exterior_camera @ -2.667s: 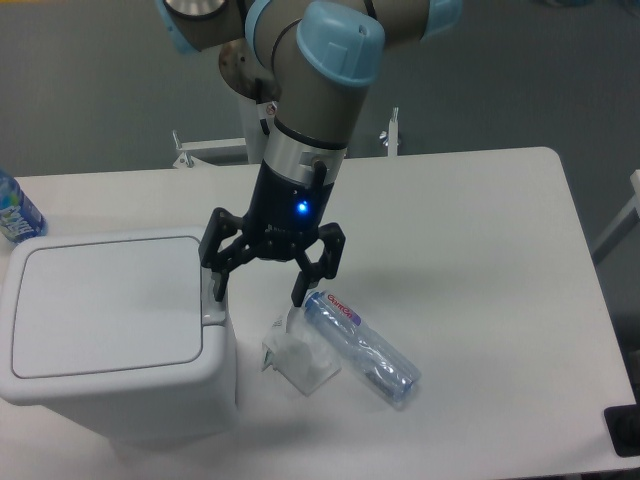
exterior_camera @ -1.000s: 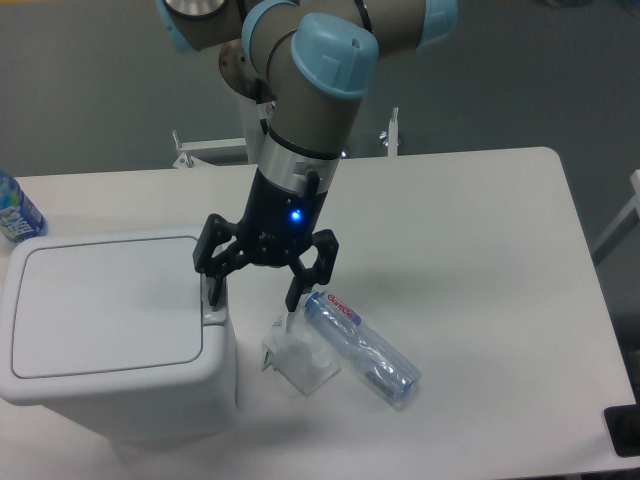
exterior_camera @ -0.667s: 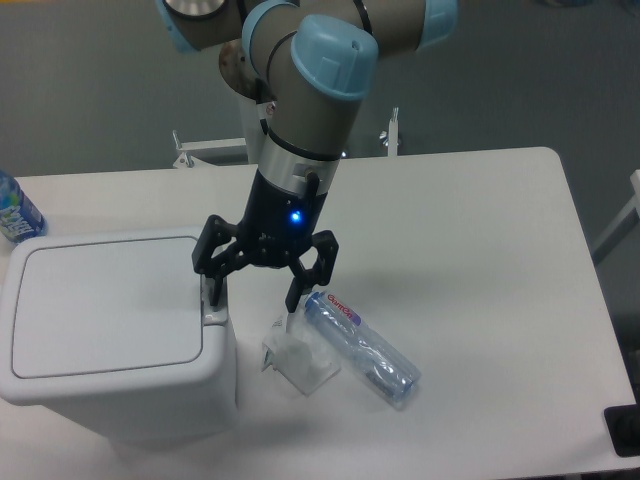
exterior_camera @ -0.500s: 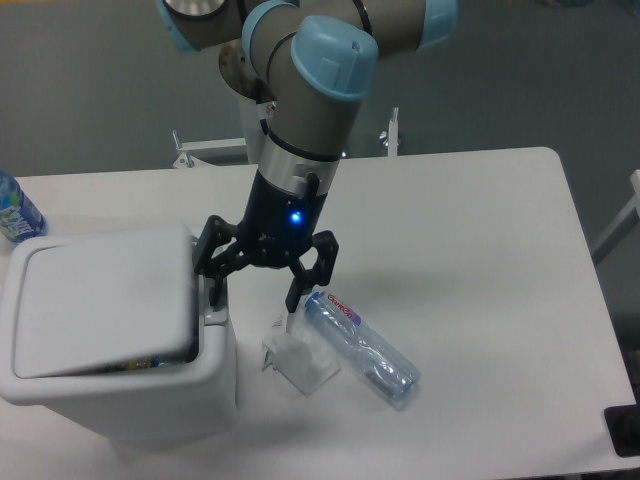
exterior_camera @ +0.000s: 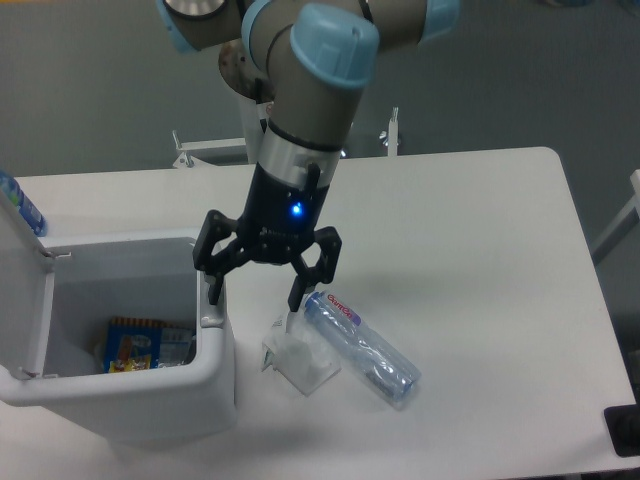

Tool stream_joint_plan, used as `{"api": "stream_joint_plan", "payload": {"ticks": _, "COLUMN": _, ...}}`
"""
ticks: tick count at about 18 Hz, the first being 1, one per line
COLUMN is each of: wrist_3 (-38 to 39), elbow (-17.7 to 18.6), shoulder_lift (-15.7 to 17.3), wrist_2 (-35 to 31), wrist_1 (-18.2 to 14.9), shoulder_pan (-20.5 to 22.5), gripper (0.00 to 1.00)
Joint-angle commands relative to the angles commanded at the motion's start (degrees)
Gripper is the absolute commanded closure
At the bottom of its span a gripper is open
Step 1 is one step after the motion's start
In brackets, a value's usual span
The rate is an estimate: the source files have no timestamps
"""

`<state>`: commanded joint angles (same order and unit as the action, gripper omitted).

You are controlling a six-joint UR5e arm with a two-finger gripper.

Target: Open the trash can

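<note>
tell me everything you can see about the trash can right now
The trash can is a large white plastic box with rounded corners, standing upright at the table's front left. Its lid is swung up, standing along the left side, so the inside shows: a colourful packet lies at the bottom. The grey latch sits on the right rim, where one finger of the open tool reaches down at it.

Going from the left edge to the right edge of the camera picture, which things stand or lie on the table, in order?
Blue-labelled bottle at the left edge → open white trash can → crumpled clear plastic piece → clear plastic bottle lying on its side.
</note>
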<state>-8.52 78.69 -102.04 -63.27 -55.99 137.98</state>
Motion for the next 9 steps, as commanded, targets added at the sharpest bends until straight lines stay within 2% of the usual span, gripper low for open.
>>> {"api": "stream_joint_plan", "payload": {"ticks": 3, "wrist_3": -0.79, "elbow": -5.55, "shoulder_lift": -0.44, "wrist_2": -2.81, "wrist_1": 0.62, "shoulder_pan": 2.99, "gripper": 0.00}}
{"api": "stream_joint_plan", "payload": {"ticks": 6, "wrist_3": -7.45, "elbow": -6.70, "shoulder_lift": -0.27, "wrist_2": -6.41, "wrist_1": 2.37, "shoulder_pan": 6.59, "gripper": 0.00}}
{"api": "stream_joint_plan", "payload": {"ticks": 9, "wrist_3": -12.65, "elbow": -7.58, "shoulder_lift": 0.17, "wrist_2": -12.65, "wrist_1": 2.38, "shoulder_pan": 9.41, "gripper": 0.00}}
